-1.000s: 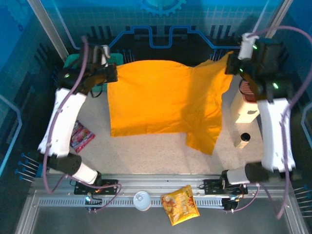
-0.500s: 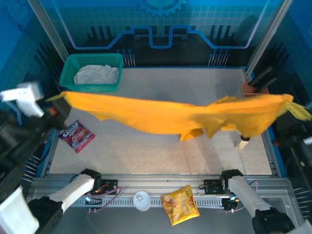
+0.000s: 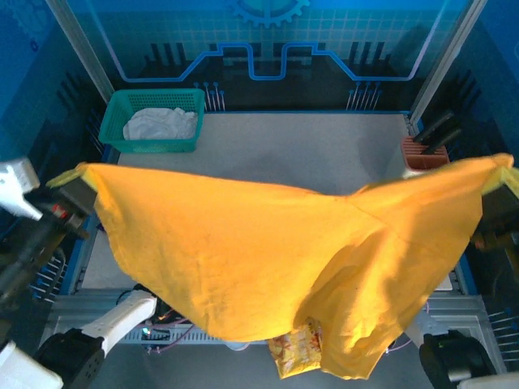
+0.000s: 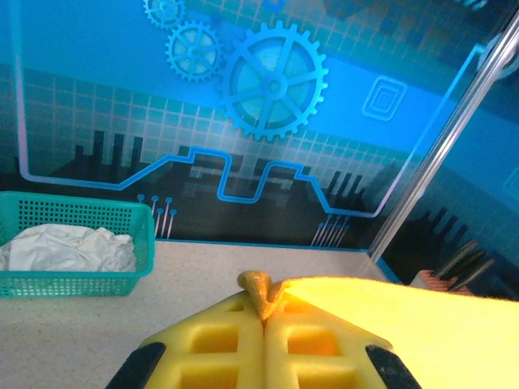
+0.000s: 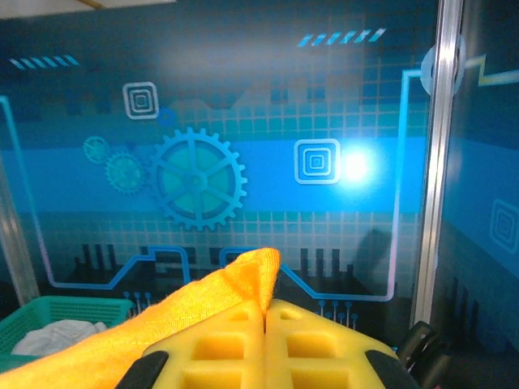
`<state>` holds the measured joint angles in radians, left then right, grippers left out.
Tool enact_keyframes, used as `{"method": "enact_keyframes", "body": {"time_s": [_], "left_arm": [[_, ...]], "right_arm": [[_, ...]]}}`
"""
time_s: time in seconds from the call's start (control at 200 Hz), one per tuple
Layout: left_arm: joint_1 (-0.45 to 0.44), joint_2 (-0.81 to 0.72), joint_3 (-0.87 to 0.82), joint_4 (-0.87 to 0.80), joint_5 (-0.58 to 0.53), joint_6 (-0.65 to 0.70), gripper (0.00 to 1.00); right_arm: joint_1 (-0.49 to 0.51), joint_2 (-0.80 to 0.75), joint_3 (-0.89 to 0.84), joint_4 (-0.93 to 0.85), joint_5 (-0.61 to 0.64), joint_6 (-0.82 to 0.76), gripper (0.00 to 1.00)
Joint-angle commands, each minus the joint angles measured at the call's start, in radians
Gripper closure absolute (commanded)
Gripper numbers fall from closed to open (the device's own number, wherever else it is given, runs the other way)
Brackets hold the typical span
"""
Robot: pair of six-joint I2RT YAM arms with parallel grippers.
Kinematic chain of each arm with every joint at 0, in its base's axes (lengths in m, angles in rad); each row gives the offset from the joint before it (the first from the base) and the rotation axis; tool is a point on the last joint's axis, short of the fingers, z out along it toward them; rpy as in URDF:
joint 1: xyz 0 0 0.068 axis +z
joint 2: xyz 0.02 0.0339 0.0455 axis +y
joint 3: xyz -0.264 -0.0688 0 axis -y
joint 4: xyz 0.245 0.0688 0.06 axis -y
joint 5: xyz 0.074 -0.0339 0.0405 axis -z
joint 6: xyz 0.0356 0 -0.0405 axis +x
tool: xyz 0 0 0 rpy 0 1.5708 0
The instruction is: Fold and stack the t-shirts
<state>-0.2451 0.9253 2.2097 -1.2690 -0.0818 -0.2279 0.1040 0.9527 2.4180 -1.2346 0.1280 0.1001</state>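
The mustard t-shirt hangs in the air, stretched from 9 o'clock to 3 o'clock across the top view. Its body sags toward 6 o'clock, over the near edge of the table. The left gripper has its yellow pads pressed together on a small peak of the cloth's edge. The right gripper pinches another corner the same way (each bite looks thin, just a fold of hem poking above the pads).

That thin hold is the main risk. If the arms pull further apart or swing quickly, a corner could slip out and the shirt would drop in a heap. The lower right part hangs bunched and longer than the rest, so laying it down as it is would probably trap a fold or a sleeve underneath. The hem also drapes over the snack packet at 6 o'clock and could drag it along when the cloth is pulled onto the table.

The off-white t-shirt lies crumpled in the teal basket at 11 o'clock, well apart from the hanging shirt and not yet folded.
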Motion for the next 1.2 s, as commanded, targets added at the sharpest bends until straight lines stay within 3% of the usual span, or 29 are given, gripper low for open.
{"method": "enact_keyframes", "body": {"time_s": [0.0,0.125,0.29,0.445,0.57,0.776,0.841,0.991,1.196], "left_arm": [[0.004,0.105,-0.007,0.097,-0.038,0.068,1.0],[0.004,0.211,-0.073,0.195,-0.071,0.122,1.0],[0.007,0.354,-0.286,0.407,-0.143,0.173,1.0],[0.049,0.598,-0.444,0.638,-0.152,0.176,1.0],[0.082,0.908,-0.378,0.732,-0.125,0.15,1.0],[0.115,1.386,-0.01,0.714,-0.139,0.111,1.0],[0.13,1.467,0.074,0.706,-0.141,0.091,1.0],[0.156,1.53,0.124,0.738,-0.125,0.07,1.0],[0.163,1.54,0.116,0.75,-0.074,0.088,1.0]], "right_arm": [[0.009,0.141,-0.013,0.105,0.078,-0.077,1.0],[0.01,0.29,-0.06,0.197,0.099,-0.131,1.0],[0.01,0.499,-0.206,0.36,0.077,-0.151,1.0],[0.011,0.79,-0.271,0.494,0.067,-0.139,1.0],[0.012,1.127,-0.102,0.51,0.127,-0.134,1.0],[-0.009,1.625,0.353,0.483,0.226,-0.1,1.0],[-0.025,1.665,0.355,0.533,0.227,-0.059,1.0],[-0.07,1.618,0.177,0.701,0.203,0.029,1.0],[-0.096,1.601,0.167,0.697,0.161,0.077,1.0]]}}
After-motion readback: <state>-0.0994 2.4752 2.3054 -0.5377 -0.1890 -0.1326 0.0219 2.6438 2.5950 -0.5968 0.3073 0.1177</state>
